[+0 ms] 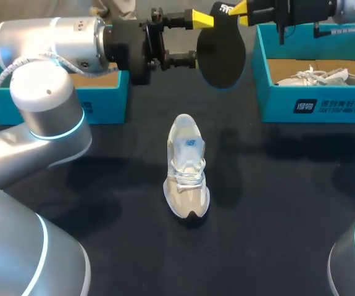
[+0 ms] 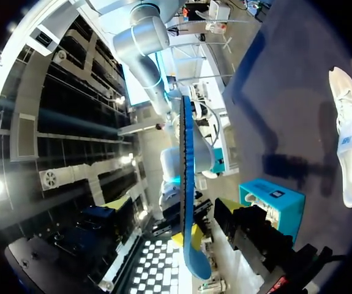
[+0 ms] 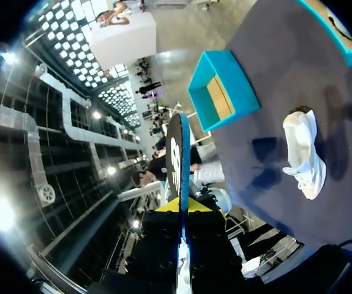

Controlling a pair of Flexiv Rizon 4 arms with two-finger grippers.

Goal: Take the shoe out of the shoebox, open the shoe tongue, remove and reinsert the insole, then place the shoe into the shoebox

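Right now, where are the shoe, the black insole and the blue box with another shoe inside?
shoe (image 1: 187, 169): head view, on its laces.
insole (image 1: 221, 54): head view, middle of its black face.
shoebox (image 1: 277, 102): head view, on its front wall.

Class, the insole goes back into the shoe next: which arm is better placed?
Probably the right: the right gripper is shut on the insole, held in the air beyond the shoe.

A table (image 1: 288, 216) with a matte black top fills the head view from its near edge to its far edge, evenly lit, with soft dim shadows lying across its middle.
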